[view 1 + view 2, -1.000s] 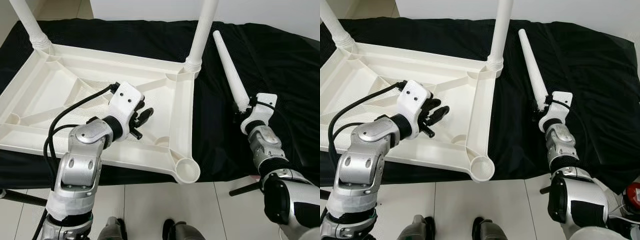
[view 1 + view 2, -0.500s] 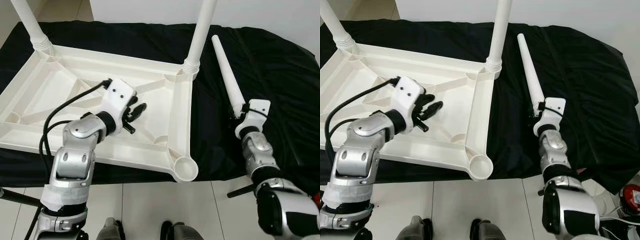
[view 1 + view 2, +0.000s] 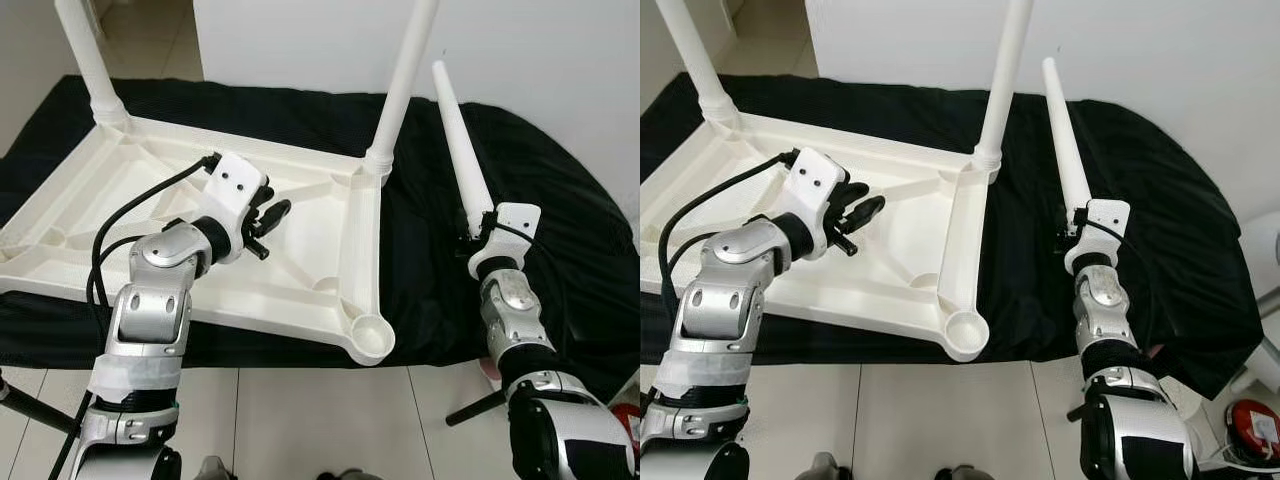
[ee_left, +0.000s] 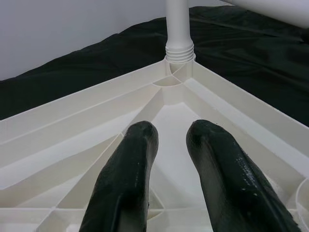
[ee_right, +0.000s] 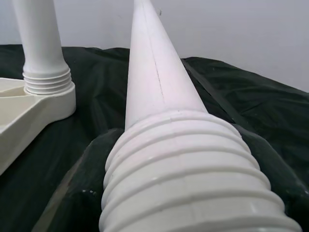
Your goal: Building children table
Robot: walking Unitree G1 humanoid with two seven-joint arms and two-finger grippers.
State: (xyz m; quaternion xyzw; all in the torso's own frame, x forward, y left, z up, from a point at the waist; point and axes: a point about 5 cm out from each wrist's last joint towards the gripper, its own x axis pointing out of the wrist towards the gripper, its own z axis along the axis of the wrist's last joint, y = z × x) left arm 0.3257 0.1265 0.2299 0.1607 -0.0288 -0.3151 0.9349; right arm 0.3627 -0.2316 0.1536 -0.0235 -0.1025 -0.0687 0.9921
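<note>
Two white legs already stand screwed into the upturned white table top (image 3: pixel 130 215), which lies on a black cloth (image 3: pixel 560 200) across the middle and left of the head views: one leg (image 3: pixel 90 60) at the upper left corner, another (image 3: pixel 400 90) at the upper centre. The table top's ribbed underside faces up, and an open round socket (image 3: pixel 367 335) shows at its near corner, low in the centre of the frame.

The left gripper (image 3: pixel 268 222) hovers over the ribbed inside of the table top, left of centre. In the left wrist view its two black fingers (image 4: pixel 130 164) are parted, with nothing between them, pointing toward the corner where the screwed-in leg rises.

The right gripper (image 3: pixel 478 228) sits to the right of centre, over the black cloth, clenched on the threaded thick end of a loose table leg (image 3: pixel 455 135). This leg tapers upward toward the top of the frame, tilting slightly left. In the right wrist view its threaded collar (image 5: pixel 188 179) lies between the fingers.
</note>
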